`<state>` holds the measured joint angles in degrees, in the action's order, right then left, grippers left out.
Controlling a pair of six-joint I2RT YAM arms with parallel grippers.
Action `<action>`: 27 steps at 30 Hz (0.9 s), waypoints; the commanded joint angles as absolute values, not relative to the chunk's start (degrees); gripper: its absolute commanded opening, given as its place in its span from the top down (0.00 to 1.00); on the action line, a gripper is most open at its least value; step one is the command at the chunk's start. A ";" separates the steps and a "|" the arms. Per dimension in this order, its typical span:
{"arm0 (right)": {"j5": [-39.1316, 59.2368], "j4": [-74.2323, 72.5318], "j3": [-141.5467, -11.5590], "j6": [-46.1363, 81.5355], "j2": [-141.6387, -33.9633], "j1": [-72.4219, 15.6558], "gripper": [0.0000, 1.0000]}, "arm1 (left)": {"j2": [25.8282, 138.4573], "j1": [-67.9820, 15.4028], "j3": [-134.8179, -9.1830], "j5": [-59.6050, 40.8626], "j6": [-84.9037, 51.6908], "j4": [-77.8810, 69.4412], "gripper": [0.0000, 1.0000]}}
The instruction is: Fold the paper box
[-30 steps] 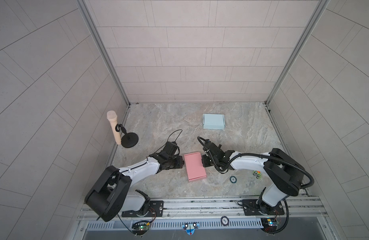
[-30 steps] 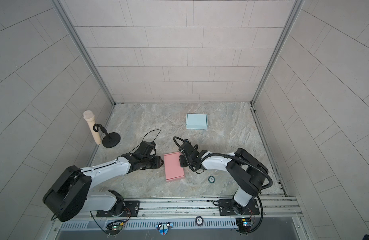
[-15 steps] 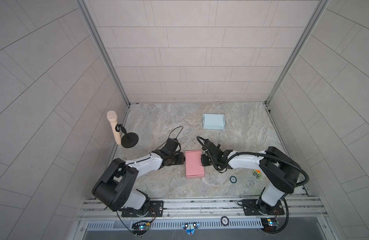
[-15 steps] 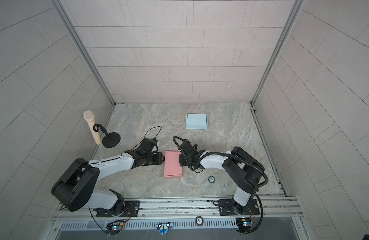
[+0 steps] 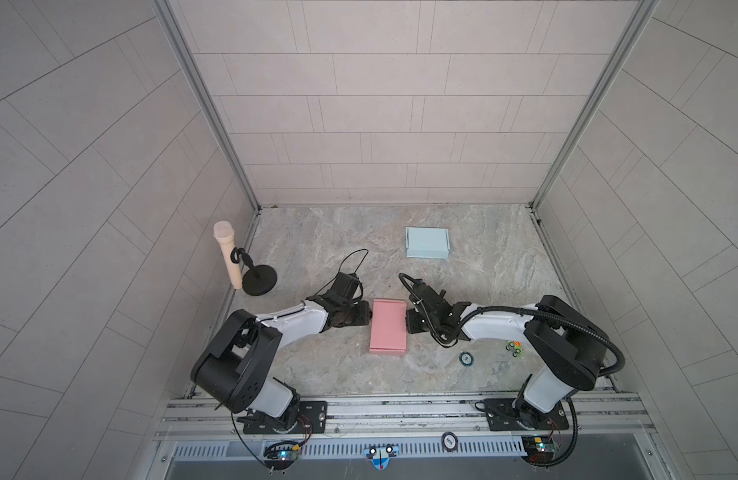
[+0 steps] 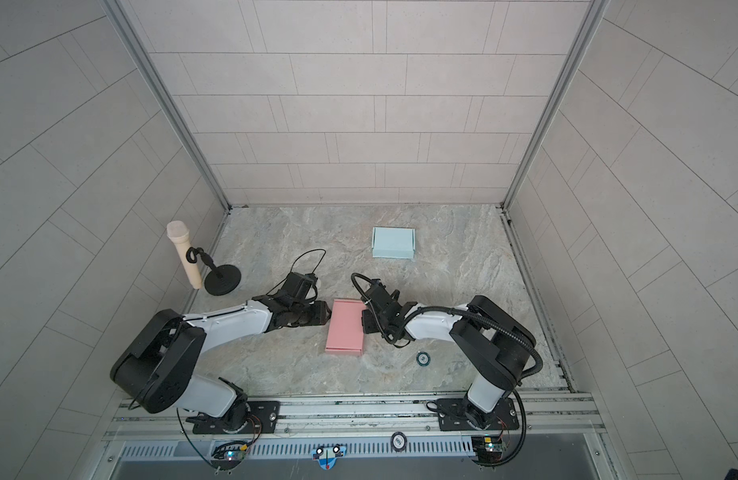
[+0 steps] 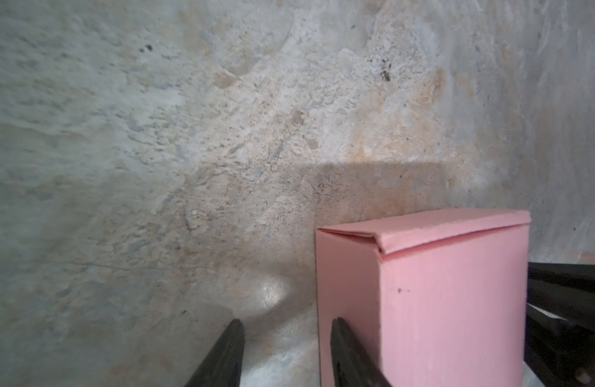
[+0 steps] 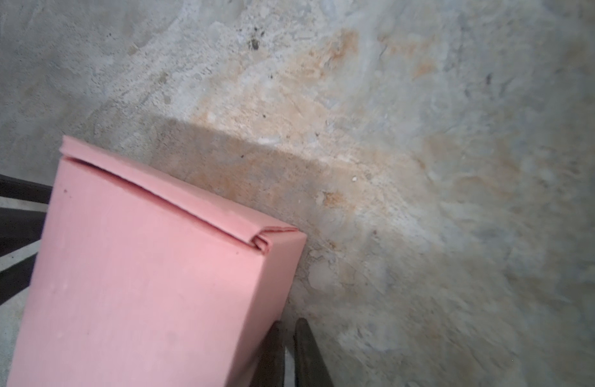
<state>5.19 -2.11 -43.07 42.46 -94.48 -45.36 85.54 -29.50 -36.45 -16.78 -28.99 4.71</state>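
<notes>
Two arms flank the pink box [image 5: 388, 328] in both top views. It lies closed, well apart from the blue box [image 5: 427, 243], on the side toward the arm bases. The left gripper [image 5: 368, 318] and right gripper [image 5: 409, 324] each meet a long side.

Left wrist view: jaws apart and holding nothing, one finger [image 7: 343, 348] against the box wall. The end flap is tucked, its edge slightly proud.

Right wrist view: jaws closed and empty, beside the opposite wall.

Judgement: folding is nearly complete. The next move calls for pressing that flap home.
</notes>
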 commanded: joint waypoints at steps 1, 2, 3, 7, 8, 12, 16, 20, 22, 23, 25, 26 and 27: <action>5.63 -1.36 -42.15 42.43 -93.43 -44.57 0.88 | 86.96 -29.18 -37.53 -17.56 -27.42 6.87 0.53; 5.63 -1.41 -42.28 42.45 -93.56 -44.56 0.88 | 87.35 -29.18 -37.66 -17.58 -27.39 6.78 0.53; 5.54 -1.21 -42.43 42.54 -93.58 -44.48 0.88 | 87.80 -29.18 -37.79 -17.50 -27.37 6.68 0.53; 5.56 -1.40 -42.94 42.45 -93.74 -44.21 0.87 | 88.33 -29.18 -37.88 -17.66 -27.34 6.11 0.54; 5.99 -1.36 -43.41 42.36 -94.13 -44.21 0.87 | 88.22 -29.18 -37.88 -17.67 -27.17 5.99 0.54; 6.33 -1.71 -43.95 42.44 -94.49 -44.47 0.88 | 87.98 -29.18 -38.05 -18.27 -26.82 5.85 0.53; 6.05 -0.85 -43.74 42.54 -93.47 -44.83 0.88 | 87.76 -29.18 -39.07 -18.19 -26.72 6.75 0.53; 2.27 3.87 -42.67 41.14 -89.45 -44.75 0.85 | 85.58 -27.02 -40.09 -16.21 -26.52 10.15 0.49; 0.16 8.12 -43.39 39.45 -87.24 -44.75 0.81 | 82.50 -26.33 -39.65 -13.74 -26.59 12.32 0.43; -0.77 10.73 -44.25 38.17 -86.02 -44.74 0.76 | 80.51 -26.37 -39.36 -12.37 -26.33 14.02 0.40; -1.71 15.06 -46.41 35.43 -84.40 -44.74 0.68 | 76.34 -26.39 -37.65 -11.61 -26.80 15.58 0.35; -1.25 15.96 -47.31 33.81 -83.62 -44.74 0.62 | 73.83 -26.66 -36.20 -11.81 -27.51 15.80 0.34; -0.58 16.65 -48.11 32.64 -83.24 -44.78 0.56 | 71.66 -27.19 -34.87 -11.86 -28.08 16.22 0.32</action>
